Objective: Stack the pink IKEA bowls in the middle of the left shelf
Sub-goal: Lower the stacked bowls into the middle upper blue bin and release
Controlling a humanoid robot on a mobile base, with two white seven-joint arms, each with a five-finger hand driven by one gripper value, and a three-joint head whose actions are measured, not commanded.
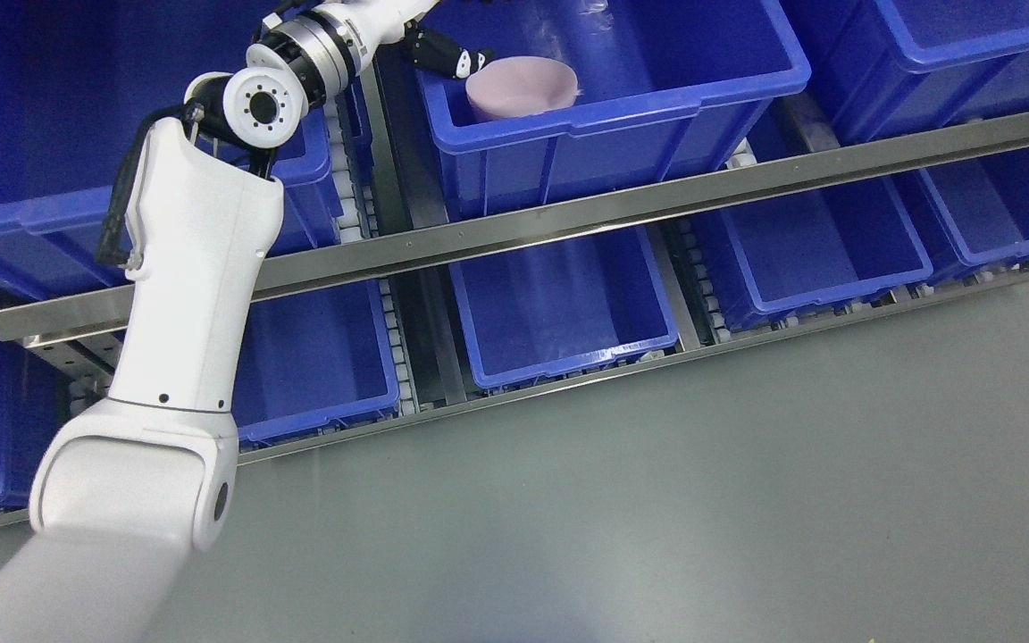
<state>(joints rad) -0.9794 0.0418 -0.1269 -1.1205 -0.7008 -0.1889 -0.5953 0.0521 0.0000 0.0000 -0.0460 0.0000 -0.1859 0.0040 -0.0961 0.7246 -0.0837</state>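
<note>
A pink bowl (522, 85) sits inside a blue bin (622, 116) on the upper shelf level, near the bin's front left corner. My left arm rises from the lower left and reaches over the bin's left wall. My left hand (447, 55) is right at the bowl's left rim, partly cut off by the top edge of the picture. It does not grip the bowl. Only one bowl is visible.
A steel shelf rail (568, 219) runs across below the bin. More blue bins stand to the left (23, 134) and right (952, 54), and a lower row (559, 304) sits beneath. Grey floor (657, 500) fills the foreground.
</note>
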